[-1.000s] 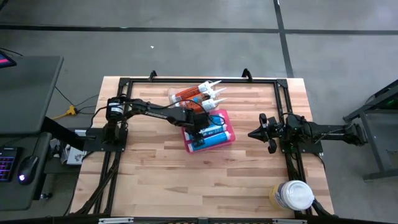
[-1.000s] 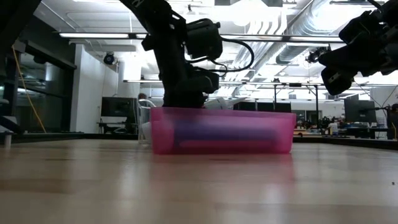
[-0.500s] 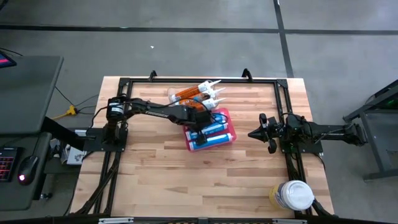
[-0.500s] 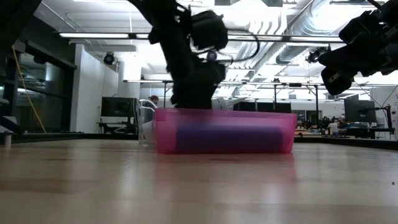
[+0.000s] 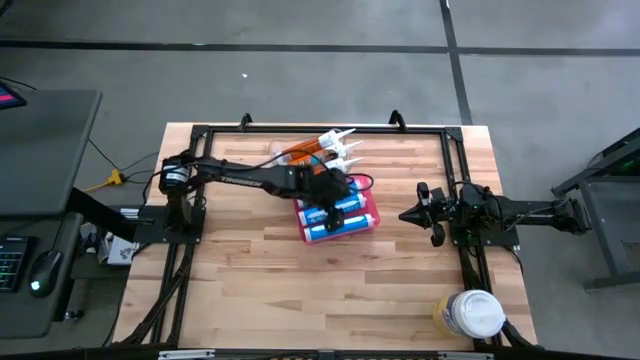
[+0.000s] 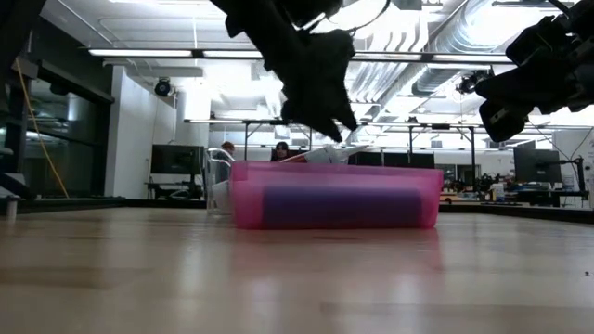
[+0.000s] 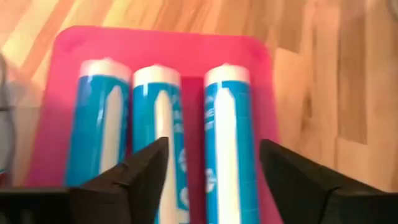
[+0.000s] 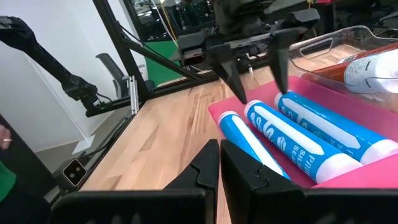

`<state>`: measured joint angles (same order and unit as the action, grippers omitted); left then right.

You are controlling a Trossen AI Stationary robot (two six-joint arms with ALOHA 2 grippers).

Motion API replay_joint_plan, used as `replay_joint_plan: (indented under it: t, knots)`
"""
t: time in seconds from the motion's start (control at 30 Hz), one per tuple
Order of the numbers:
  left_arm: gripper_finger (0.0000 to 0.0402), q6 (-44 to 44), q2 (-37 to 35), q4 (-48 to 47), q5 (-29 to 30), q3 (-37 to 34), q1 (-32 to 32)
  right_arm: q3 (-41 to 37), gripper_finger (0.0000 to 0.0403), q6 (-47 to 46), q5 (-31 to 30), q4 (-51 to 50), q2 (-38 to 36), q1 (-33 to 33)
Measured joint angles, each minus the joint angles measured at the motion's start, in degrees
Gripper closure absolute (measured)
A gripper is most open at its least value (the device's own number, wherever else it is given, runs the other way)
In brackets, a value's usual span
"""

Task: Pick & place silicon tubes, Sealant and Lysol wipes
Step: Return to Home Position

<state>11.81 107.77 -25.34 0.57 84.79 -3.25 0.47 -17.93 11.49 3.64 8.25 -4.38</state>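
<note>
We see the left pincer (image 7: 213,152) has lifted clear, fingers wide and empty, with three blue sealant tubes (image 7: 227,124) in the pink bin (image 7: 155,40) just below it (right pincer (image 5: 408,214) closed, waiting), so the Lysol wipes (image 5: 470,313), well apart from it, seem left to move.

floor (image 5: 300,80): grey, dark seams | tabletop (image 5: 300,290): pale wood planks | overhead: strip lights (image 6: 139,53), ducts (image 6: 501,28) | far back: possibly dark screens (image 6: 176,160)

We see a black metal frame (image 5: 420,128) that runs along the far, left and right edges of the wooden table (image 5: 330,290). Beyond the table's left edge stands a dark desk (image 5: 45,140) with a keyboard (image 5: 8,265) and a mouse (image 5: 40,286). A yellow plug (image 5: 114,179) lies on the floor there.
</note>
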Motion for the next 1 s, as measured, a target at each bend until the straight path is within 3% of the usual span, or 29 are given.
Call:
replay_joint_plan:
  t: [0.13, 0.37, 0.7, 1.0]
  knots:
    - [0.0221, 0.0, -0.7, 2.6, -1.6, -0.1, 0.4, 0.0, 0.0391, 0.0, 0.0, 0.0, 0.0, 0.0]
    - [0.0386, -1.0, -0.8, 10.1, -6.1, -0.1, 0.4, 0.0, 0.0391, 0.0, 0.0, 0.0, 0.0, 0.0]
    - [0.0400, -3.0, -1.5, 21.5, -13.8, -1.7, 2.2, 0.0, 0.0391, 0.0, 0.0, 0.0, 0.0, 0.0]
    - [0.0401, -0.2, -10.5, 44.0, -11.5, -20.2, 3.7, 0.0, 0.0391, 0.0, 0.0, 0.1, 0.1, 0.0]
